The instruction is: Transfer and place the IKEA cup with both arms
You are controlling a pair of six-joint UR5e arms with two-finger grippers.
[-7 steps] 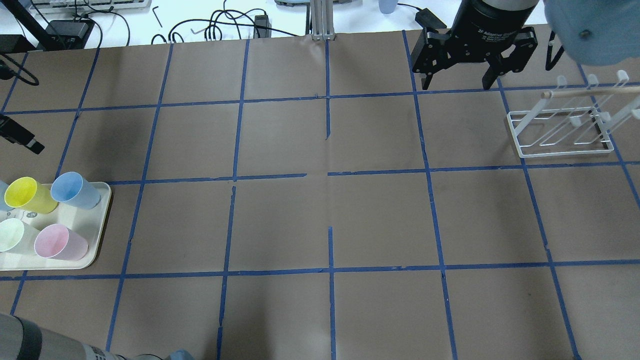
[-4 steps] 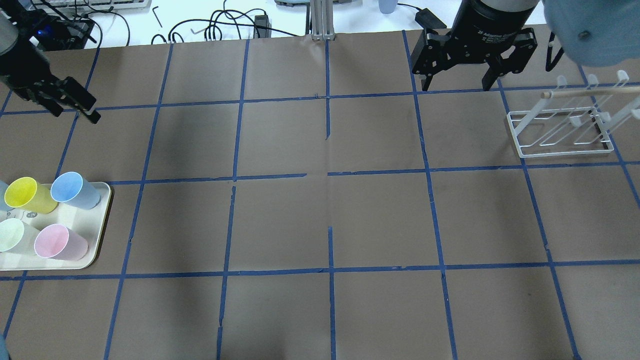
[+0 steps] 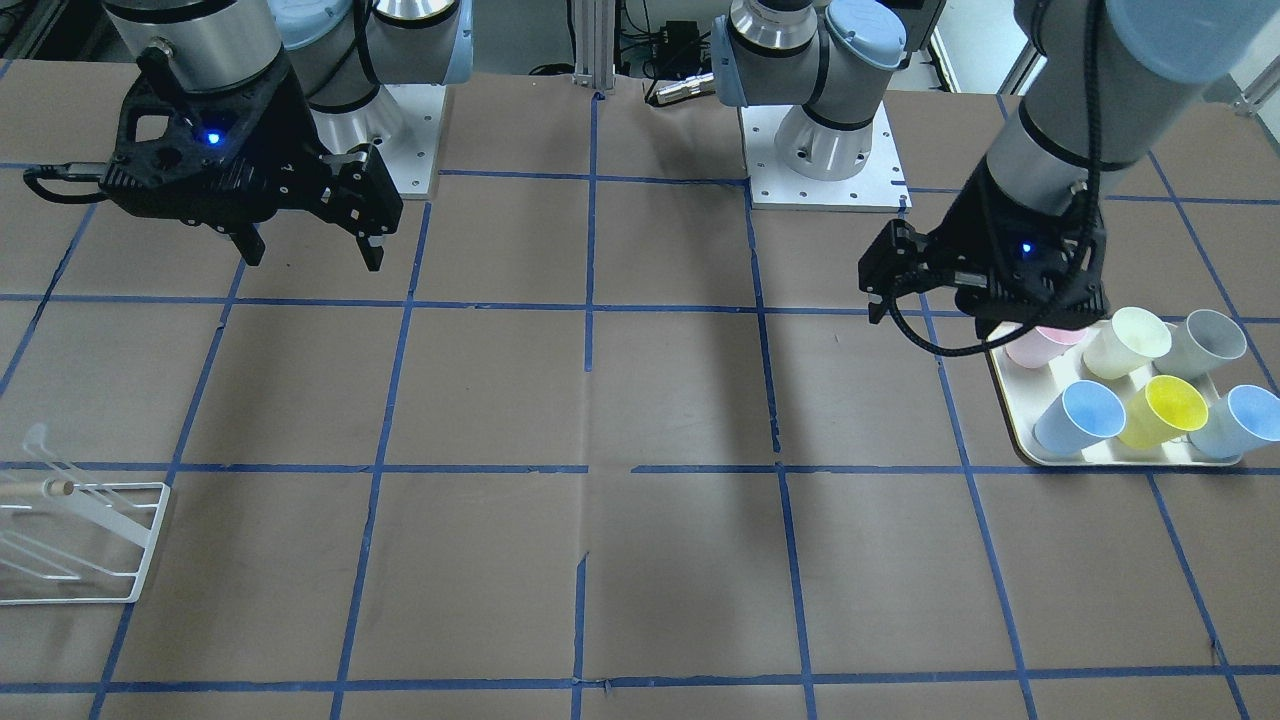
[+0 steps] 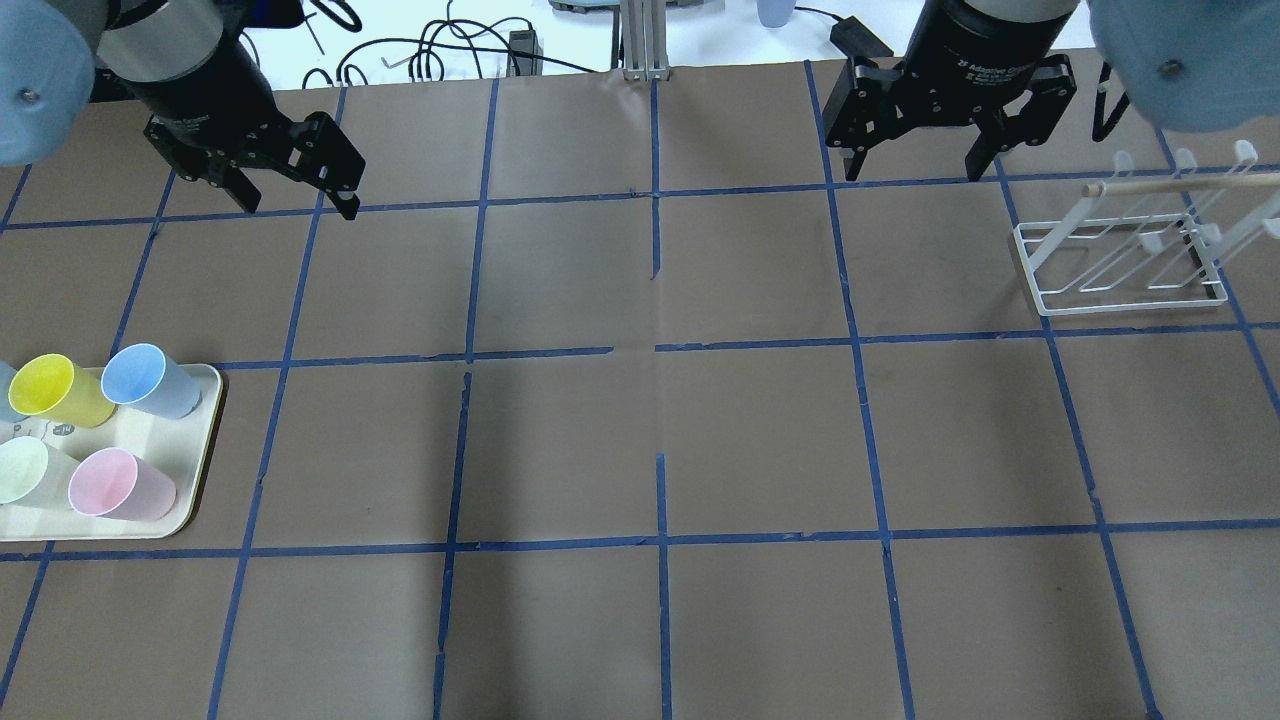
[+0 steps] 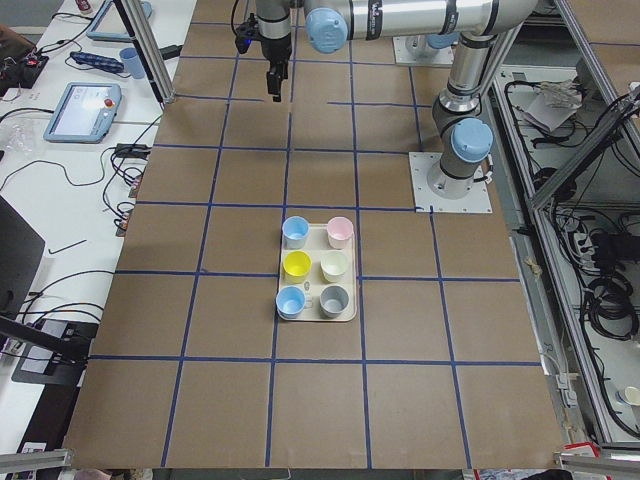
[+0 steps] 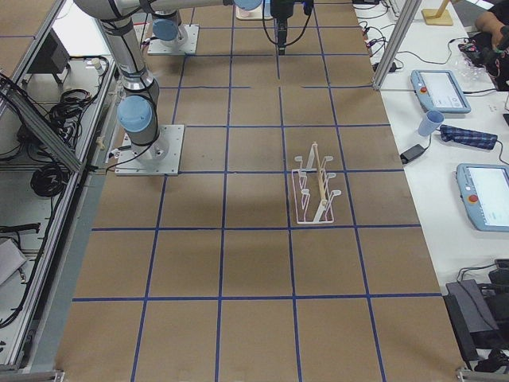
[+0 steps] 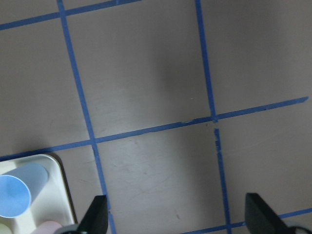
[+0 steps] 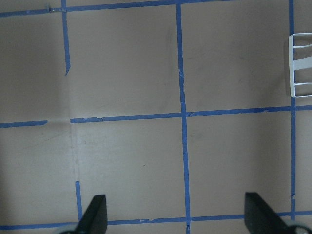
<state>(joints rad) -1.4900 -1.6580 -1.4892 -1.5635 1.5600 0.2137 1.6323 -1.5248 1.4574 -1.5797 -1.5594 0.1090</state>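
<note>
The lime-yellow IKEA cup [image 4: 55,388] stands upright on a cream tray [image 4: 203,440] at the table's left edge. It also shows in the front view [image 3: 1165,410] and the left-side view [image 5: 296,263]. My left gripper [image 4: 297,208] hangs open and empty above the table's far left part, well beyond the tray. In its wrist view [image 7: 175,219] only bare table and the tray corner with some cups show. My right gripper [image 4: 913,170] is open and empty at the far right, seen also in the front view [image 3: 312,258].
The tray also holds a blue cup [image 4: 145,380], a pink cup [image 4: 115,483], a pale cream cup [image 3: 1125,340], a grey cup [image 3: 1205,340] and another light blue cup [image 3: 1240,420]. A white wire rack [image 4: 1120,265] with a wooden rod stands at the right.
My left arm has swung in from the left edge and moved right along the far side of the table, gripper open. The right gripper has hardly moved.
</note>
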